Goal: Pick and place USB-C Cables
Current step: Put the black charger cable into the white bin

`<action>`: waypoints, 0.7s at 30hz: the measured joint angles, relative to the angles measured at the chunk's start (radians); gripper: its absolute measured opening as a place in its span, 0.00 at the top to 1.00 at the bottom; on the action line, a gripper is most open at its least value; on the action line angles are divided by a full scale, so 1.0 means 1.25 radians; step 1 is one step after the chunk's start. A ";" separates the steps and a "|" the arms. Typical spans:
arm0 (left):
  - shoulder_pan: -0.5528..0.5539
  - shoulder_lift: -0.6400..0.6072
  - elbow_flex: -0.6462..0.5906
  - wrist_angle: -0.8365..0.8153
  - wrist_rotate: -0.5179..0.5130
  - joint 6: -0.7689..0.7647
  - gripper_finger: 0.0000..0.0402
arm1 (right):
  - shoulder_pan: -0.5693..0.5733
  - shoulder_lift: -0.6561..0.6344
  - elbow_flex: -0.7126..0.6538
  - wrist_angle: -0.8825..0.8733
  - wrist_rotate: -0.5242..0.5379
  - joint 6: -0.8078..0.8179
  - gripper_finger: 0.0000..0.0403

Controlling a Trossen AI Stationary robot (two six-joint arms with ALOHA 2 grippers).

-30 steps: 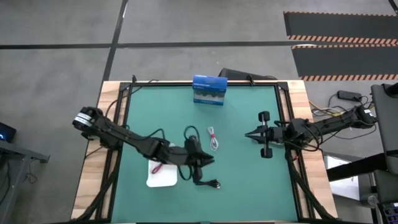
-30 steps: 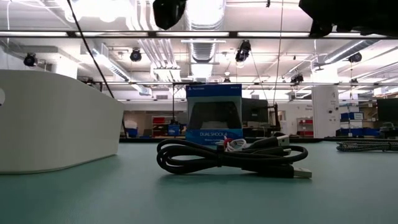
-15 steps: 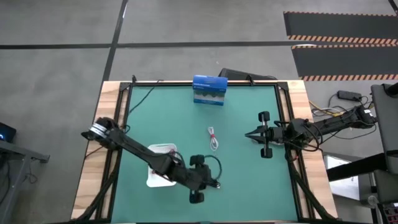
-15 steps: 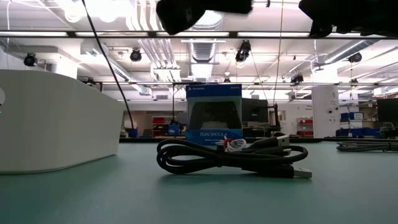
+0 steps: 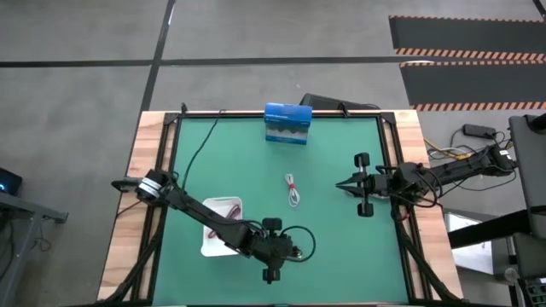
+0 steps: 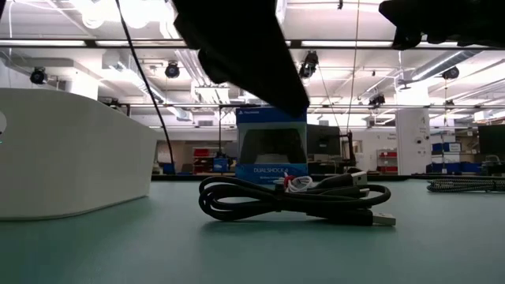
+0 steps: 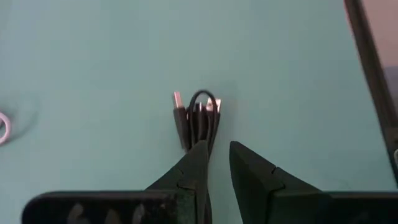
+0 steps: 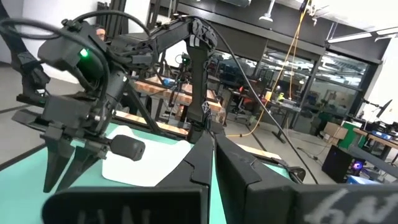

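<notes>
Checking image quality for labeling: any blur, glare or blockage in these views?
Low view: a dark out-of-focus arm mass covers the top centre, ceiling lights glare, black cable sharp. Left wrist view: own fingers soft, the cable slightly blurred. High view: evenly lit.

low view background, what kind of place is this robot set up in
Probably an industrial lab or workshop: exposed ceiling ducts and strip lights overhead, shelving with blue bins behind the table, and more workbenches in the right wrist view.
</notes>
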 joint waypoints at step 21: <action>0.008 0.020 -0.100 0.163 -0.002 0.002 0.59 | 0.000 0.000 0.000 -0.001 0.001 -0.011 0.98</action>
